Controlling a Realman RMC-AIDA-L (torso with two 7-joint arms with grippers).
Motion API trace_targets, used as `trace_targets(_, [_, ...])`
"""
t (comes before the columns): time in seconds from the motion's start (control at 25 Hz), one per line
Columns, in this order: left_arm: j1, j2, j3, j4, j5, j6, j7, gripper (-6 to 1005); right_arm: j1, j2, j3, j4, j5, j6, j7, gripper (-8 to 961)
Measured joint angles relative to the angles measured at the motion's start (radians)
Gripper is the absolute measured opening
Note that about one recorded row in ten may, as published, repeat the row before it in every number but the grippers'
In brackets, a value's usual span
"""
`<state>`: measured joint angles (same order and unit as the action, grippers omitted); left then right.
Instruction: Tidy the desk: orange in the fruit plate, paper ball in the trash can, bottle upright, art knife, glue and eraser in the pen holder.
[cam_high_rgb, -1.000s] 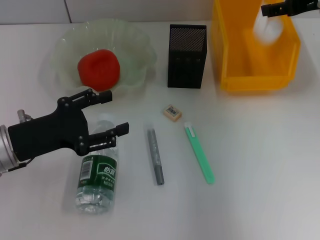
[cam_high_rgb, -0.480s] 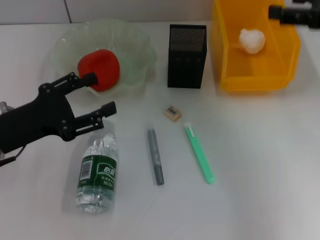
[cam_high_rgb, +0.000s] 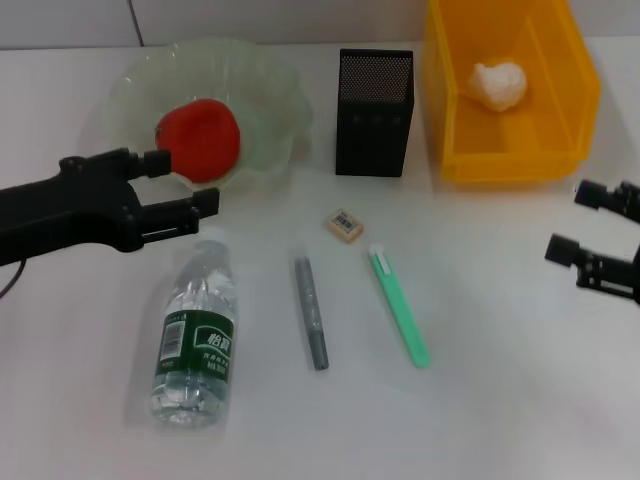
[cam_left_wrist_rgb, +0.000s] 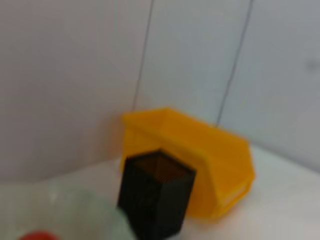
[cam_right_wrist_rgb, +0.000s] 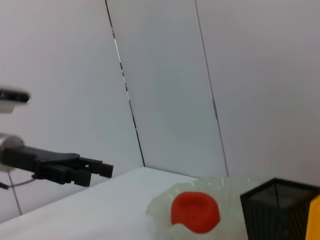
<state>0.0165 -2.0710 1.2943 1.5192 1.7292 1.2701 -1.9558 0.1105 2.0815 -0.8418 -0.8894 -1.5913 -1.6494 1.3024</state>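
The orange (cam_high_rgb: 198, 138) lies in the pale green fruit plate (cam_high_rgb: 270, 90). A white paper ball (cam_high_rgb: 498, 83) rests inside the yellow trash can (cam_high_rgb: 510, 160). On its side at the front left lies the clear bottle (cam_high_rgb: 197, 335) with a green label. The grey glue stick (cam_high_rgb: 311, 312), green art knife (cam_high_rgb: 400, 308) and eraser (cam_high_rgb: 344, 225) lie in front of the black mesh pen holder (cam_high_rgb: 373, 98). My left gripper (cam_high_rgb: 190, 182) is open and empty, between the bottle and the plate. My right gripper (cam_high_rgb: 572, 220) is open and empty at the right edge.
The left wrist view shows the pen holder (cam_left_wrist_rgb: 155, 195) in front of the trash can (cam_left_wrist_rgb: 210, 155) by a white wall. In the right wrist view the orange (cam_right_wrist_rgb: 195, 212), the pen holder (cam_right_wrist_rgb: 280, 210) and my left gripper (cam_right_wrist_rgb: 75, 170) appear.
The paper ball dropped into the trash can. My right gripper moved from above the can to the table's right edge. My left gripper drew back leftward, off the bottle.
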Motion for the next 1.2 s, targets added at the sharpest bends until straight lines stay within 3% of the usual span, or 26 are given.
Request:
trace_targets(0.12, [0.032, 0.000, 0.141, 0.236, 0.328, -0.052, -0.388, 809, 0.010, 0.000, 0.033, 0.131, -0.010, 0.003, -0.141, 848])
trace_targets(0.16, [0.032, 0.000, 0.141, 0.236, 0.328, -0.052, -0.388, 809, 0.010, 0.000, 0.033, 0.131, -0.010, 0.003, -0.141, 848])
trace_targets(0.24, [0.005, 0.001, 0.214, 0.316, 0.504, -0.037, -0.639, 809, 0.017, -0.001, 0.037, 0.153, -0.013, 0.010, -0.163, 848])
trace_targets(0.32, [-0.063, -0.001, 0.279, 0.338, 0.669, -0.002, -0.874, 809, 0.023, -0.002, 0.036, 0.162, -0.014, 0.020, -0.167, 848])
trace_targets(0.56, [-0.142, -0.008, 0.308, 0.261, 0.716, -0.013, -0.937, 809, 0.024, -0.003, 0.037, 0.165, -0.026, 0.026, -0.174, 847])
trace_targets(1.2, [-0.311, -0.004, 0.245, -0.088, 0.754, -0.121, -0.926, 810, 0.023, -0.003, 0.036, 0.179, -0.028, 0.026, -0.176, 847])
